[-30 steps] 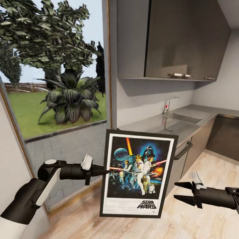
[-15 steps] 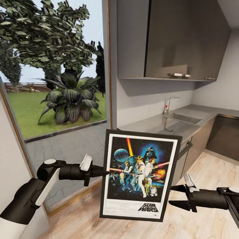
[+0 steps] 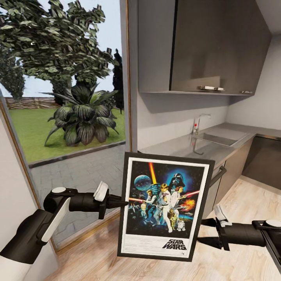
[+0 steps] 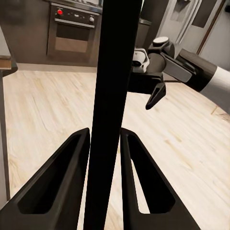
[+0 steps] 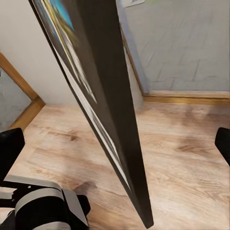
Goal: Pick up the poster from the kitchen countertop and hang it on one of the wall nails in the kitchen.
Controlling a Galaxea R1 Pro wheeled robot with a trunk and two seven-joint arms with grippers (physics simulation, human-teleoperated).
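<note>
1. The poster (image 3: 164, 205) hangs upright in the air, in front of the near end of the bench (image 3: 183, 146).
2. The left gripper (image 3: 121, 202) has its fingers clamped on the poster's left edge.
3. The right gripper (image 3: 205, 231) has its fingers apart at the poster's right edge.

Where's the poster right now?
In the head view the poster hangs upright at lower centre, off the kitchen countertop, pinched at its edge by the left hand, with the open right hand at its other edge.
</note>
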